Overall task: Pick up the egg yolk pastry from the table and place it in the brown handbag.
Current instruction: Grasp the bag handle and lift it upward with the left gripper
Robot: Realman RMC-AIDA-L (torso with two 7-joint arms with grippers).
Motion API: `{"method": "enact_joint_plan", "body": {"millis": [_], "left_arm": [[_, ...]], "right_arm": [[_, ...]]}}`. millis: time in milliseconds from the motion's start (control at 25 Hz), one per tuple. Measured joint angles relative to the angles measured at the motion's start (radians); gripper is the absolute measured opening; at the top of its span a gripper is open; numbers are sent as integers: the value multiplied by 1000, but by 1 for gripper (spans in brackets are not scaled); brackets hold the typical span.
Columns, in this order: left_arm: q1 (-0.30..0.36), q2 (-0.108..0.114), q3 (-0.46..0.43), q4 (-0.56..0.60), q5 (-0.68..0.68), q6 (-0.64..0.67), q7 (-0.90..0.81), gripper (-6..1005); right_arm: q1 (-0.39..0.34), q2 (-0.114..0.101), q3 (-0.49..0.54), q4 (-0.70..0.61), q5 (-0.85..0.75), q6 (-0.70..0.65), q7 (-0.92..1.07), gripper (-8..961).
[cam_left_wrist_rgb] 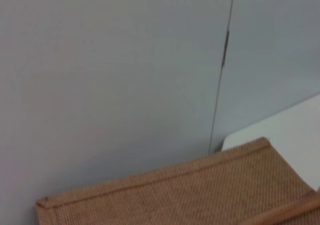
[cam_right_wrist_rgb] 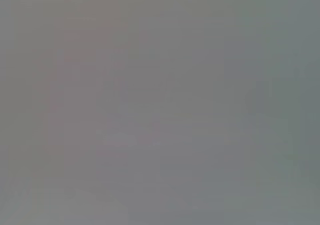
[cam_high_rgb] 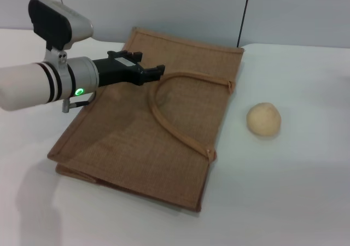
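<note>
Brown jute, the handbag (cam_high_rgb: 164, 131) is lying flat on the white table (cam_high_rgb: 295, 191), its tan strap (cam_high_rgb: 175, 115) looping across the top face. The pastry (cam_high_rgb: 263, 119) is sitting on the table just beside the bag, on the robot's right, apart from it. The left gripper (cam_high_rgb: 153, 72) is hovering over the bag's far part near the strap; its claw is open.
</note>
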Motion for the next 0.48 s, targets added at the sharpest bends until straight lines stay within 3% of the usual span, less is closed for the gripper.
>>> {"method": "enact_joint_plan", "body": {"millis": [480], "left_arm": [[-38,-5,0,36,225,39,-193,763]], "right_arm": [[0,0,0,-1,1,5,1,879]]}}
